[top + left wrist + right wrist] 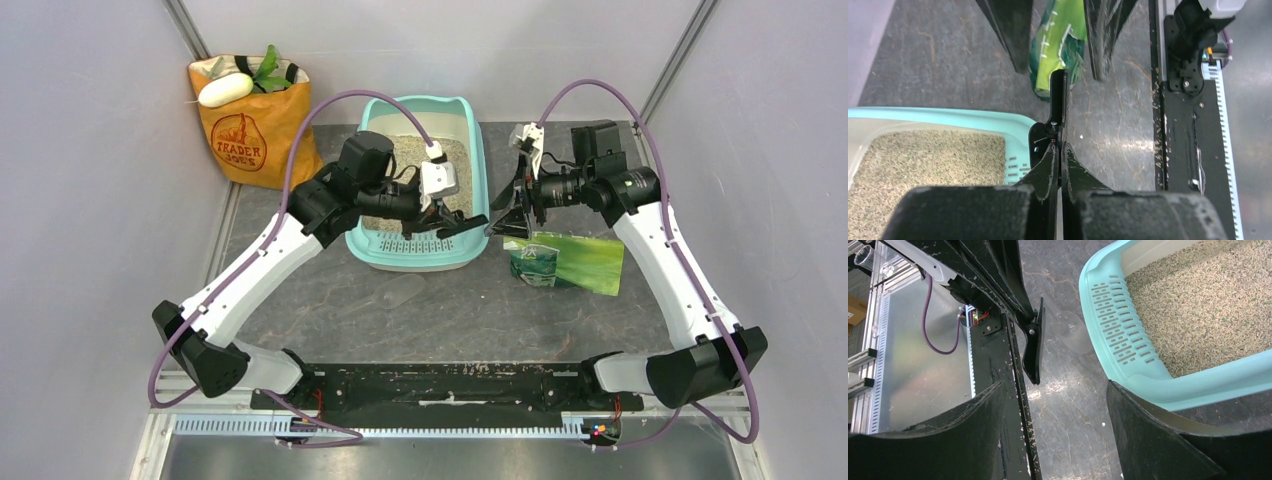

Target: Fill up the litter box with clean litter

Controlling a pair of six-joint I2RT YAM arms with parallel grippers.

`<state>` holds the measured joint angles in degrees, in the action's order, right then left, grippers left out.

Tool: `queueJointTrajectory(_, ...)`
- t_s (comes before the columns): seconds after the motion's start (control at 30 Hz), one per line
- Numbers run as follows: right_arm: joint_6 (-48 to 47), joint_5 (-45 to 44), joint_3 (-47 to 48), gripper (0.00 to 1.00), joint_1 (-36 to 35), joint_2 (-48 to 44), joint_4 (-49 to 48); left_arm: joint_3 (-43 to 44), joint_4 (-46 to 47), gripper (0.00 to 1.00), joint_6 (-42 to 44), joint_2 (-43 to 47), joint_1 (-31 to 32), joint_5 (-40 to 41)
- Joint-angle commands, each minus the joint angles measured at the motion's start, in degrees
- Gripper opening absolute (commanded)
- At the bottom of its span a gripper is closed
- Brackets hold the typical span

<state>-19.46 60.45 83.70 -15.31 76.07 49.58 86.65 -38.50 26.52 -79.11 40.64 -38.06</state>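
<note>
- A dark, mottled grey table point(440, 310) boxed in by pale grey walls point(90, 200). A black base plate point(450, 385) runs along the near edge, in front of both pincers.
- Far to the left of the left pincer, in the back corner, stands an orange paper bag point(250, 140) with a white object and green leaves poking out of its top.
- The left pincer point(468, 224) has its fingers closed on a thin black tool. It hangs over the near right corner of the litter box, tips reaching just past the rim toward the right pincer.
- The litter box point(479, 170) lies under and behind the left pincer, and its arm crosses over the tray. The slotted grate step point(1118, 325) is at the near end.
- The clean litter point(1198, 300) covers the tray floor behind the step — partly hidden by the left arm in the top view.
- A clear scoop point(1075, 335) lies on the table just in front of the step, below and to the near left of the left pincer.
- The right pincer point(512, 212) is spread wide and holds nothing, pointing at the box's right wall, just beside the left pincer's tips.
- A green bag point(575, 262) lies flat on the table, near and to the right of the right pincer — outside the box.
</note>
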Motion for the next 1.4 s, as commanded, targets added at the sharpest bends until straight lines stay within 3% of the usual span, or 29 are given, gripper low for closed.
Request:
queueJointTrajectory(0.0, 1.13, 0.18, -1.81, 0.76, -1.19, -1.84, -4.49, 1.06, 9.44, 0.02, -5.36, 0.05, 1.12, -0.90)
queueJointTrajectory(0.23, 0.84, -0.26, -2.09, 0.54, -2.39, -1.54, -5.99, 0.67, 9.42, 0.02, -5.96, -0.80, 2.29, -2.06)
queueJointTrajectory(0.47, -6.51, -2.43, -0.65, 0.44, -4.72, -1.29, -0.79, 3.61, 5.37, 0.02, -4.41, -3.28, 2.42, -4.46)
queueJointTrajectory(0.57, -8.02, -2.61, -0.11, 0.24, -4.84, -0.88, 0.69, 5.01, 4.07, 0.02, -4.13, -4.26, 2.42, -4.74)
queueJointTrajectory(0.7, -9.39, -2.96, 0.75, 0.08, -4.83, -0.56, 2.76, 6.61, 3.35, 0.03, -4.57, -4.87, 2.25, -4.62)
queueJointTrajectory(0.83, -10.27, -3.64, 1.40, 0.02, -4.86, -0.77, 2.98, 5.94, 8.59, 0.46, -12.21, -3.28, -0.16, -6.58)
queueJointTrajectory(0.93, -10.49, -3.45, 2.50, 0.02, -4.80, -0.93, 2.90, -0.09, 20.03, 0.62, -24.27, -0.15, -6.31, -11.10)
queueJointTrajectory(1.03, -10.60, -2.65, 3.12, 0.02, -4.83, -1.59, 1.88, -4.66, 33.45, 0.72, -37.85, 0.03, -13.04, -20.81)
queueJointTrajectory(1.1, -10.12, -2.00, 3.24, 0.03, -4.77, -2.01, 0.59, -6.49, 38.13, 0.82, -39.82, -0.72, -14.59, -28.34)
queueJointTrajectory(1.13, -9.84, -1.56, 3.18, 0.03, -4.84, -2.27, -0.29, -7.02, 38.23, 0.83, -38.51, -0.70, -14.56, -31.14)
queueJointTrajectory(1.27, -7.96, -0.56, 2.14, 0.03, -4.90, -2.78, -4.32, -11.14, 46.47, 0.84, -39.50, 0.90, -13.55, -29.87)
queueJointTrajectory(1.37, -4.81, -0.64, 1.00, 0.03, -4.90, -3.24, -9.01, -12.20, 47.20, 0.85, -37.41, 1.39, -12.31, -26.74)
